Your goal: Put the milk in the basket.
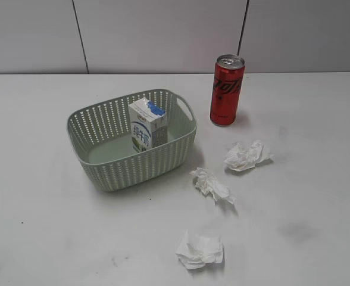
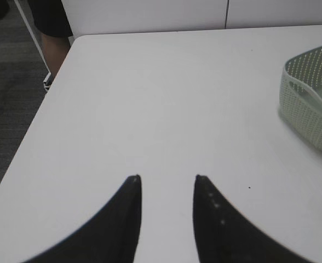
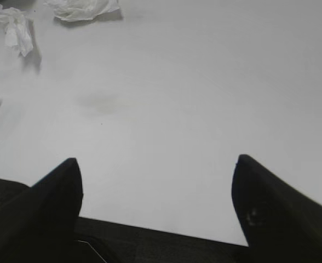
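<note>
The milk (image 1: 146, 124), a small white carton with blue patches and blue characters, stands upright inside the sage-green basket (image 1: 97, 170) left of the table's middle. Part of the basket also shows at the right edge of the left wrist view (image 2: 309, 96). No gripper shows in the exterior view. My left gripper (image 2: 166, 178) is open and empty over bare table, well left of the basket. My right gripper (image 3: 155, 161) is wide open and empty above the table's near edge, far from the basket.
A tall red soda can (image 1: 226, 90) stands right of the basket. Three crumpled white tissues lie on the table: one (image 1: 246, 156) below the can, one (image 1: 211, 183), one (image 1: 200, 250) near the front. Two tissues show in the right wrist view (image 3: 16, 24) (image 3: 81, 8).
</note>
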